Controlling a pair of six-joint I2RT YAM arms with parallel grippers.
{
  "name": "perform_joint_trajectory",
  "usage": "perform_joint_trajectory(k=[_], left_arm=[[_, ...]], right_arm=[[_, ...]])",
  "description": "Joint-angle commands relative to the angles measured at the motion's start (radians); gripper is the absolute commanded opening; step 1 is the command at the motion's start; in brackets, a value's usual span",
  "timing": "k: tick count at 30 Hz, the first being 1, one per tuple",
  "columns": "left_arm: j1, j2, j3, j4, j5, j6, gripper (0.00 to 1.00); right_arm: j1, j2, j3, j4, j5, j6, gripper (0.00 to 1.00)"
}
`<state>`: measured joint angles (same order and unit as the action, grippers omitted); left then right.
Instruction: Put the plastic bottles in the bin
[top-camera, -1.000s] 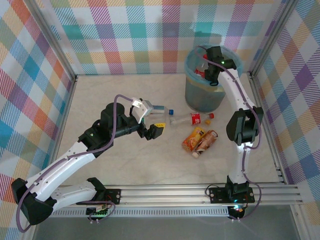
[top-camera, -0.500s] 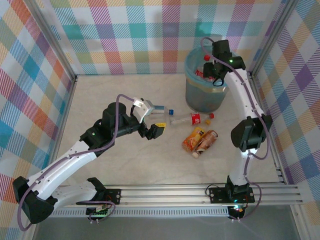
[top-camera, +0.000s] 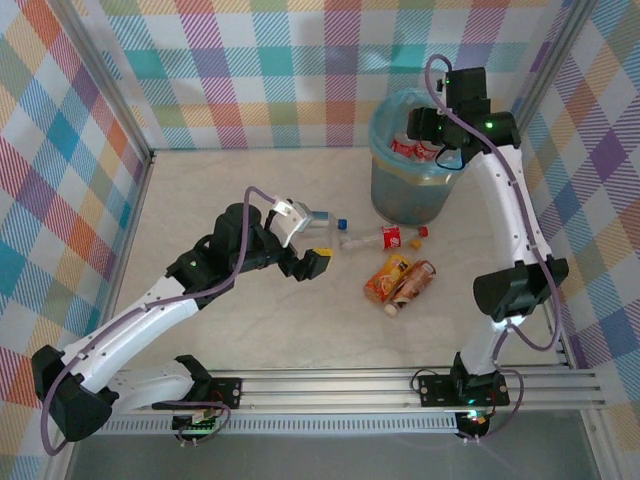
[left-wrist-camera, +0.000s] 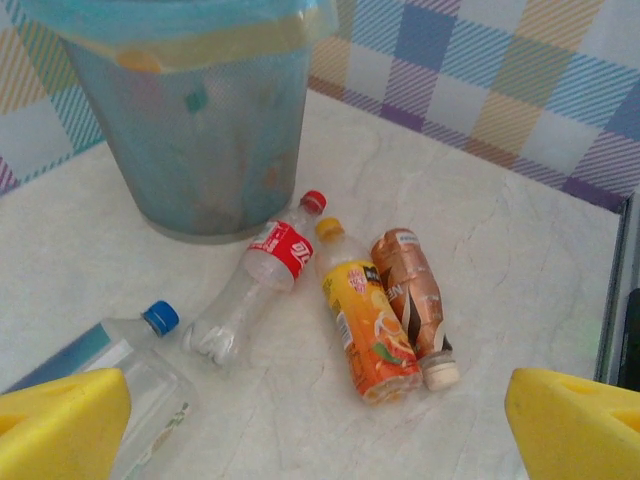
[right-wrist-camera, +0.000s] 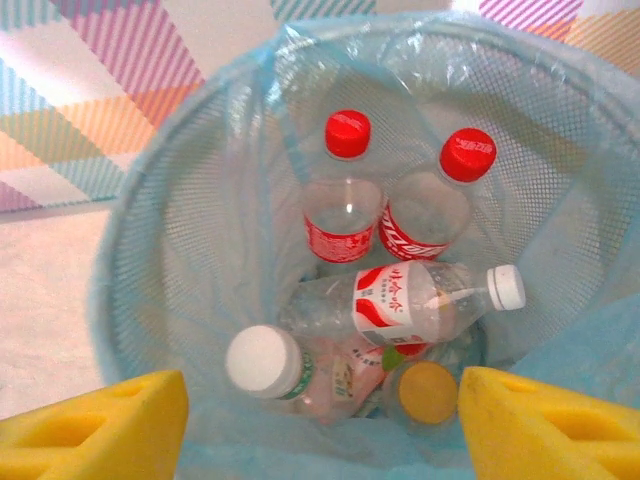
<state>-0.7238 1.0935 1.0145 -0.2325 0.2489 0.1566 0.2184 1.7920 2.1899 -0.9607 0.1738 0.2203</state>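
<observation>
The bin stands at the back right, lined with a light-blue bag. My right gripper hovers over its mouth, open and empty. Inside the bin lie several plastic bottles, among them two red-capped ones and a white-capped one. On the table lie a blue-capped clear bottle, a red-labelled bottle, an orange bottle and a crushed brown bottle. My left gripper is open, above the blue-capped bottle and left of the others.
Checked walls close in the table on three sides. A metal rail runs along the near edge. The bin stands just behind the loose bottles. Bare tabletop lies at the back left.
The right gripper has risen and drawn back toward the bin's far right rim, its jaws wider than a second ago. The left arm has dipped slightly.
</observation>
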Motion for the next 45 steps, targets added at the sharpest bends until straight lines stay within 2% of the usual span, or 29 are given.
perform_joint_trajectory(k=[1, 7, 13, 20, 24, 30, 41, 45], left_arm=[[-0.003, 0.033, 0.051, -0.073, 0.009, -0.02, 0.96], [-0.095, 0.171, 0.091, -0.081, -0.031, -0.02, 0.96], [-0.157, 0.373, 0.165, -0.01, -0.01, -0.052, 0.95], [-0.192, 0.592, 0.284, -0.004, 0.009, -0.073, 0.94], [-0.2, 0.699, 0.346, -0.013, 0.025, -0.092, 0.93], [-0.213, 0.833, 0.446, -0.078, 0.029, -0.122, 0.92], [-0.216, 0.947, 0.496, -0.11, 0.069, -0.135, 0.89], [-0.218, 0.999, 0.544, -0.177, 0.098, -0.13, 0.87]], right_arm=[[0.027, -0.092, 0.011, 0.016, -0.047, 0.021, 0.71], [0.076, -0.236, -0.137, 0.054, -0.083, 0.023, 0.71], [0.086, -0.443, -0.416, 0.135, -0.154, 0.032, 0.71], [0.085, -0.667, -0.648, 0.149, -0.103, -0.009, 0.74], [0.085, -0.734, -0.68, 0.152, -0.051, -0.051, 0.76], [0.087, -0.749, -0.655, 0.154, -0.022, -0.1, 0.79], [0.086, -0.75, -0.676, 0.16, -0.022, -0.126, 0.8], [0.086, -0.746, -0.679, 0.162, -0.025, -0.13, 0.81]])
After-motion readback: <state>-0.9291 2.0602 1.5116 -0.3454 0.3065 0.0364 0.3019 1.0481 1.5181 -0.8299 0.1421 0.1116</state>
